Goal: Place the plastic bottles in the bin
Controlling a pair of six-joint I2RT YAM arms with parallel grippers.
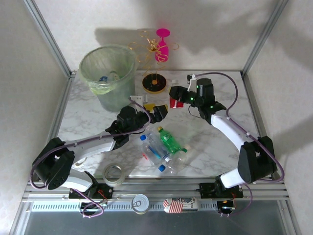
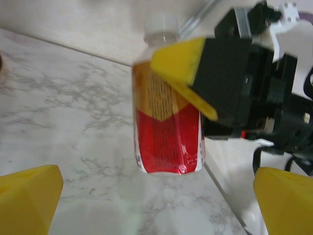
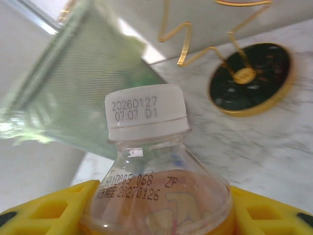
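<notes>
Marble table (image 1: 215,147) | right claw (image 1: 176,97) pinches red-labelled bottle (image 2: 168,137) near bin (image 1: 113,95) | left claw (image 1: 155,111) spread

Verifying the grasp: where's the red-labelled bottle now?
Top view, centre-right: the red-labelled bottle is held upright in the right gripper, just beyond the open left gripper and right of the bin.

Yellow fingers (image 3: 46,210) grip a white-capped bottle (image 3: 151,186), the bin (image 3: 80,85) behind it.

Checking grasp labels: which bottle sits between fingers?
The red-labelled bottle with the white cap, between the right arm's fingers; the green bottle and blue-capped bottles lie on the table.
</notes>
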